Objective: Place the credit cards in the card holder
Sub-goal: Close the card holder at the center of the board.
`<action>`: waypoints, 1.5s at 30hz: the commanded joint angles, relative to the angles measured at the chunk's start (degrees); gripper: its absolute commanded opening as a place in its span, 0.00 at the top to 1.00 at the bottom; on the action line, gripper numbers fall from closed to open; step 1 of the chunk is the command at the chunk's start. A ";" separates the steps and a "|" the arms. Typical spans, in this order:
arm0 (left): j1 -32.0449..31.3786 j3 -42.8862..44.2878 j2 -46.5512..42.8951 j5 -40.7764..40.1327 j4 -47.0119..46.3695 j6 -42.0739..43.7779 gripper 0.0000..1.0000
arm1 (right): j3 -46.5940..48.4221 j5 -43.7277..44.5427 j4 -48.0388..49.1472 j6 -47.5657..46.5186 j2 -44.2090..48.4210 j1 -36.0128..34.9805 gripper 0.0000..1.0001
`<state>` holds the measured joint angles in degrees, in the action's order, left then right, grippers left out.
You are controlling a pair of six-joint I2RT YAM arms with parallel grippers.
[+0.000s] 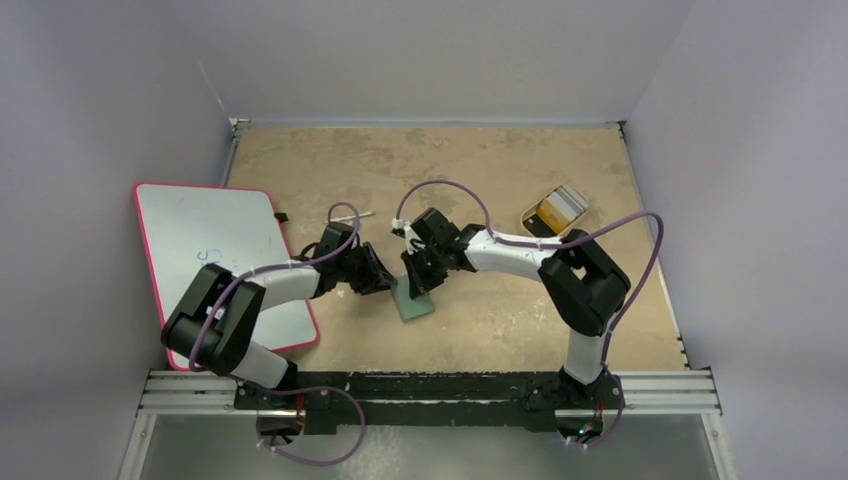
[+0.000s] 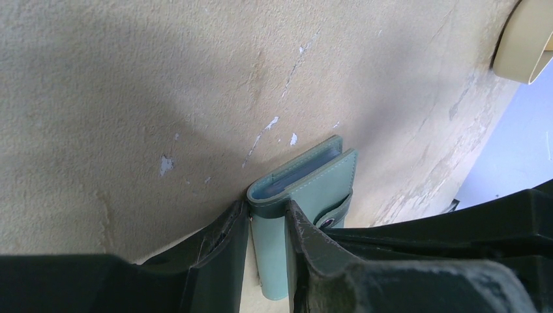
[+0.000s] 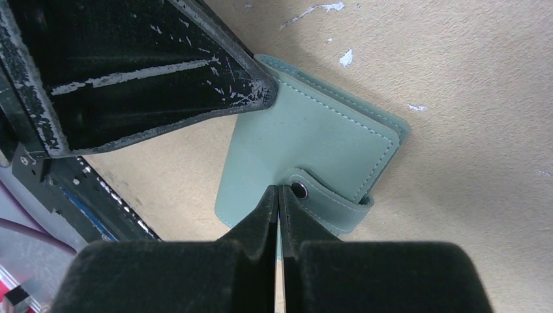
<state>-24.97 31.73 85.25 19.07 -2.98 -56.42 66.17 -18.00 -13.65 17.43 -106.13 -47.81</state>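
The grey-green card holder (image 1: 416,303) lies folded on the table between both arms, its strap snapped. My left gripper (image 2: 267,225) is shut on its folded spine, one finger on each side; the pale blue pockets show at the fold of the card holder (image 2: 313,176). My right gripper (image 3: 279,193) is shut, its tips resting on the cover of the card holder (image 3: 313,137) right beside the snap button (image 3: 299,190), with nothing between them. The credit cards (image 1: 556,207), yellow-orange and white-grey, lie in the tan tray (image 1: 527,213) at the back right.
A white board with a red rim (image 1: 225,255) lies at the left, under the left arm. A thin pen-like object (image 1: 350,214) lies behind the left gripper. The tan tray's corner (image 2: 525,45) shows in the left wrist view. Walls enclose the table.
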 commanded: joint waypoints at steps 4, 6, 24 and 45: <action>0.02 2.29 0.39 -0.34 -1.10 -0.61 0.74 | -3.52 3.82 -2.79 0.15 -2.42 -1.14 1.00; 0.09 2.29 0.14 -0.34 -1.01 -0.68 0.74 | -3.44 3.73 -2.28 0.25 -1.52 -1.14 1.00; 0.10 2.47 -1.16 -0.75 1.52 0.47 0.74 | 0.69 -1.91 0.54 4.82 8.38 -0.98 0.76; -0.54 0.77 -2.69 0.49 2.46 -0.01 0.71 | -0.75 7.41 0.00 7.13 5.49 0.83 0.73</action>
<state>-25.04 33.04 83.66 18.79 0.56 -56.40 66.04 -10.41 -14.57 23.88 -99.61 -47.37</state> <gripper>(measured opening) 0.277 0.255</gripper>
